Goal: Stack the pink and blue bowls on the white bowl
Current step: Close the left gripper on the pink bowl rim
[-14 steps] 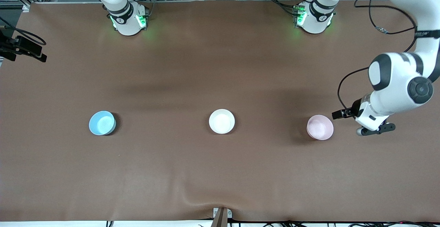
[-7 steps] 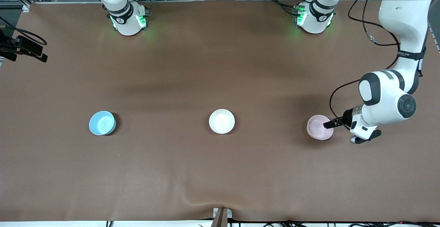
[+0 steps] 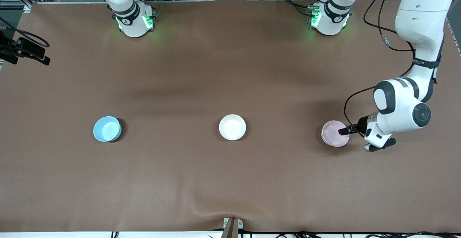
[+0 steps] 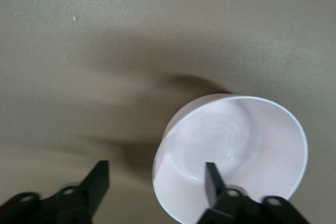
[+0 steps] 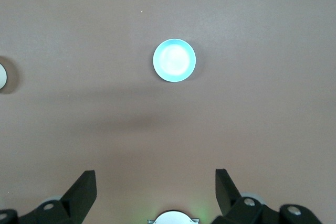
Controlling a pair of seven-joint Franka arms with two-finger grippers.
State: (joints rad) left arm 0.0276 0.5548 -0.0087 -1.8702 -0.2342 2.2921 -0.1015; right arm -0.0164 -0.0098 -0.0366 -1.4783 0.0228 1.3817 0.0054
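Note:
The pink bowl [image 3: 333,133] sits toward the left arm's end of the table; it also shows in the left wrist view [image 4: 241,140]. My left gripper [image 3: 351,133] [image 4: 155,182] is open at its rim, one finger inside the bowl and the other outside, with the wall between them. The white bowl [image 3: 232,127] sits mid-table. The blue bowl [image 3: 107,129] [image 5: 174,60] sits toward the right arm's end. My right gripper [image 5: 155,195] is open and empty, high over the table near its base, and waits; the front view shows it at the far left edge.
The brown table cover [image 3: 230,68] has a wrinkle at its near edge [image 3: 216,205]. The arm bases [image 3: 135,22] [image 3: 329,18] stand at the table's back edge. The white bowl's edge shows in the right wrist view [image 5: 2,75].
My left arm has moved down to the pink bowl, and one finger now reaches over its rim. The bowls have not moved.

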